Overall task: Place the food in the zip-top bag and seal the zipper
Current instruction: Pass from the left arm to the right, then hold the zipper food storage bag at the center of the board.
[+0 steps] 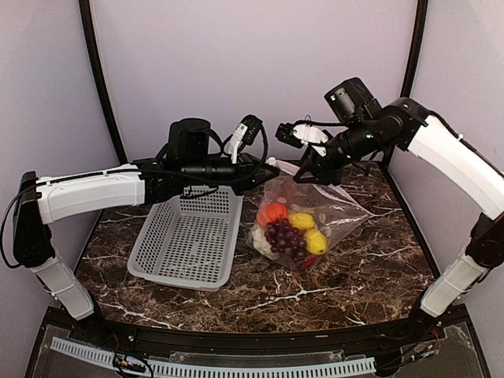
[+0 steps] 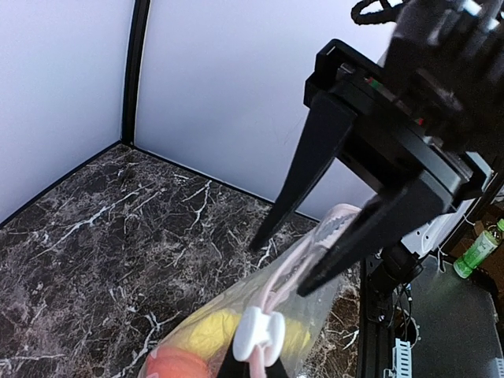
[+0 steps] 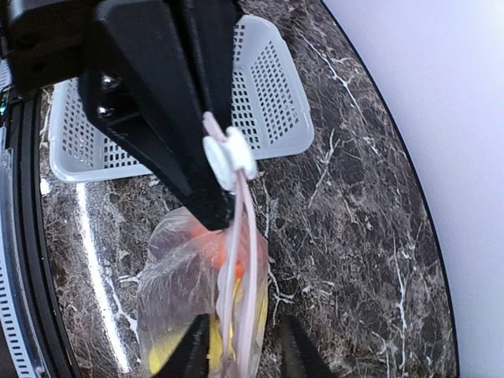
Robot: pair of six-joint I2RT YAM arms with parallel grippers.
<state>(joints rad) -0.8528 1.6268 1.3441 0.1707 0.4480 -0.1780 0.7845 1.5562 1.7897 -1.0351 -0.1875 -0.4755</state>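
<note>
- All the food (image 1: 293,230) looks to be in the bag (image 1: 346,211), just right of the basket (image 1: 189,236) — sealing is the step in hand
- Left claw (image 1: 266,167) pinches the zipper (image 3: 244,264) by its white slider (image 3: 228,157)
- Right claw (image 3: 244,350) stands part-open astride the zipper — next it should close and run along it
- Basket holds nothing

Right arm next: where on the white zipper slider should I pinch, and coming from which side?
Pinch the white slider across its two broad faces, moving the right gripper up along the zipper it straddles. The zipper runs edge-on between its open jaws straight to the slider. The left gripper, clamped on the zipper there, likely blocks the other side.
</note>
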